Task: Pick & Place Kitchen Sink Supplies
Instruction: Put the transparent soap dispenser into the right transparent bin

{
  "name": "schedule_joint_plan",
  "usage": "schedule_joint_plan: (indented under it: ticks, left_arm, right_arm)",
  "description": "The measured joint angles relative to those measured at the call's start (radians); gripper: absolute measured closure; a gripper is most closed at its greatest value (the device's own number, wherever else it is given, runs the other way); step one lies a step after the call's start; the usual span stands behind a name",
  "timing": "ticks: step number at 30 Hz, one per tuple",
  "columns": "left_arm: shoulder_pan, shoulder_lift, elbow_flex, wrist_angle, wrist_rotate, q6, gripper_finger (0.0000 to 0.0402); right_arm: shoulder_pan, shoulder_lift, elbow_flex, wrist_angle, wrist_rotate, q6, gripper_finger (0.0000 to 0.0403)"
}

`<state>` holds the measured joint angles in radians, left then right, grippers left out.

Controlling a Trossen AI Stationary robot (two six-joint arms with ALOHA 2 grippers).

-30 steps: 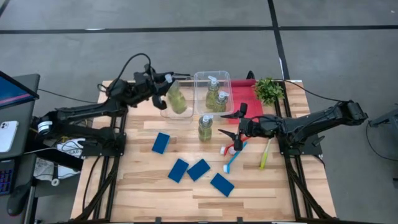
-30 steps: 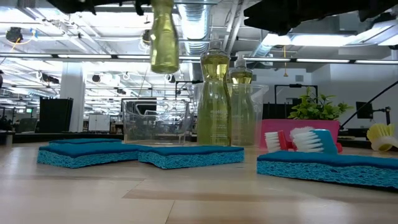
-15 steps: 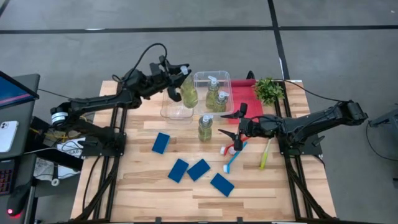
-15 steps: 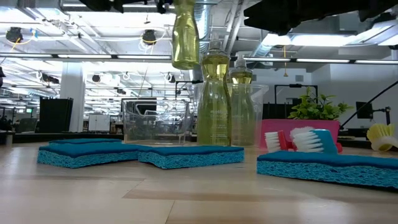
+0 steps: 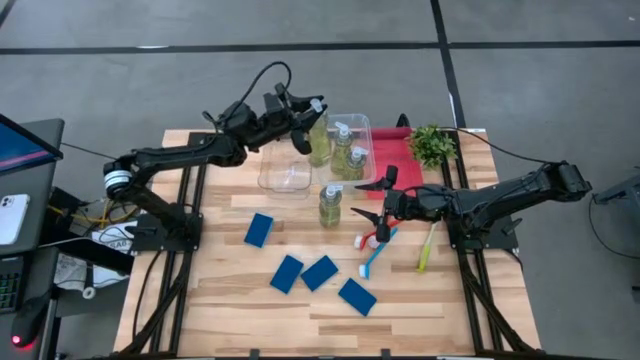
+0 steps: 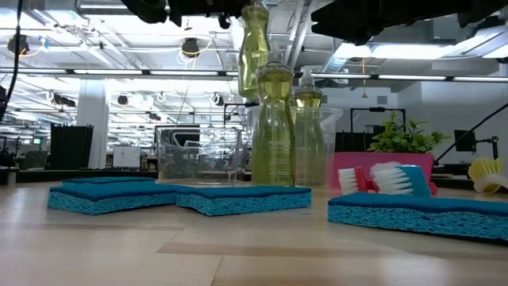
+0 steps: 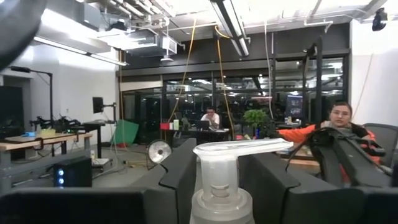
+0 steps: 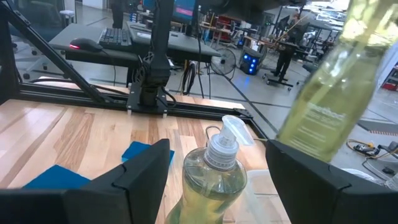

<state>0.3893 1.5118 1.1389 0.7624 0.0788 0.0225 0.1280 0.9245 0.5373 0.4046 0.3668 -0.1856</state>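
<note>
While the left gripper (image 5: 303, 125) is holding a pump bottle (image 5: 318, 140) above the clear bin (image 5: 342, 122), two bottles are already sitting inside. One bottle (image 5: 330, 205), four sponges and the brushes are waiting on the table (image 5: 230, 290); the right gripper (image 5: 372, 200) is hovering wide open.

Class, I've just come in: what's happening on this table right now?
The left tool holds a pump bottle in the air at the edge of the right-hand clear bin, which already contains two bottles. The right tool waits open beside a fourth bottle standing on the table. Four blue sponges and three brushes lie unsorted.
</note>
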Motion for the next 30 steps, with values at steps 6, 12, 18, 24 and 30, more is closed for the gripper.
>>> schedule_joint_plan:
  ticks: [6, 12, 18, 24, 30]
  left_arm:
    - [0.027, 0.036, 0.013, -0.001, 0.000, -0.005, 0.0298]
    - [0.045, 0.070, 0.013, 0.003, 0.000, -0.011, 0.0282]
    - [0.049, 0.099, 0.013, 0.010, 0.000, -0.011, 0.0290]
    - [0.049, 0.117, 0.016, 0.026, 0.000, -0.012, 0.0289]
    - [0.049, 0.120, 0.016, 0.011, 0.001, -0.054, 0.0262]
  right_arm:
    - [0.000, 0.000, 0.000, 0.000, 0.000, -0.001, 0.0143]
    - [0.000, 0.000, 0.000, 0.000, 0.000, -0.001, 0.0143]
    - [0.000, 0.000, 0.000, 0.000, 0.000, -0.001, 0.0143]
    - [0.000, 0.000, 0.000, 0.000, 0.000, 0.000, 0.0143]
    - [0.000, 0.000, 0.000, 0.000, 0.000, -0.001, 0.0143]
